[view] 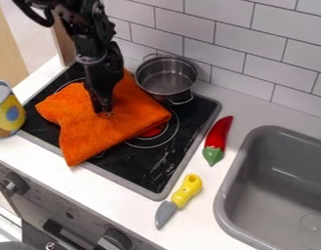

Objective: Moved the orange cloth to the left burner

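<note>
As it lies, orng cloth (pixel 105 129) looks rumpled

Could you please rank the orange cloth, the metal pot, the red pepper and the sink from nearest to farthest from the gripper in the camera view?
From the gripper:
1. Orange cloth: directly beneath it, on the stove.
2. Metal pot: to the picture's right, near the tiled wall.
3. Red pepper: farther right, on the counter.
4. Sink: at the picture's right edge.
</note>
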Robot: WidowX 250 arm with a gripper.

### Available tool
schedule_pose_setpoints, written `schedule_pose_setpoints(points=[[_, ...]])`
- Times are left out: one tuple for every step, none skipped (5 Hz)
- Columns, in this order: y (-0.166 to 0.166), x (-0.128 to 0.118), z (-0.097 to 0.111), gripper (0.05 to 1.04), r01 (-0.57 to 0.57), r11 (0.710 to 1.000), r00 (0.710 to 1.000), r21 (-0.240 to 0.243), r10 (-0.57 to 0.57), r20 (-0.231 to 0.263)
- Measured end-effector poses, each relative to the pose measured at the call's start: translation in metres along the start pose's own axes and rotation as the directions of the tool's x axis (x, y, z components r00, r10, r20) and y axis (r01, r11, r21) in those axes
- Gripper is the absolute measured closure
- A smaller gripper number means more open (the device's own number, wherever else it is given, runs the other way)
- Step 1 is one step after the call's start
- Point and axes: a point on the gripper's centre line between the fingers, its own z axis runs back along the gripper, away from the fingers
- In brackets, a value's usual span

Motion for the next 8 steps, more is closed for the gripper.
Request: schedule_pose_setpoints(points=[[0.01, 0.002, -0.001, 1.031, -0.038, 0.999, 0.999, -0.016, 0.038, -0.001], [0.013, 0.001, 0.0, 1.013, -0.02, 0.999, 1.0, -0.042, 0.02, -0.005], [0.009, -0.004, 0.001, 0.876, 0.007, 0.996, 1.0, -0.093, -0.006, 0.017], [0.009, -0.006, 0.02, 0.646, -0.013, 0.993, 0.997, -0.118, 0.023, 0.078], [0.013, -0.001, 0.045, 0.356, -0.075, 0.989, 0.98, -0.126, 0.096, 0.175], [0.017, 0.003, 0.067, 0.111, -0.136, 0.982, 0.955, -0.133, 0.166, 0.246], [0.012, 0.003, 0.074, 0.084, -0.147, 0.974, 0.954, -0.171, 0.186, 0.237], [0.003, -0.001, 0.091, 0.085, -0.124, 0.974, 0.963, -0.191, 0.165, 0.215]])
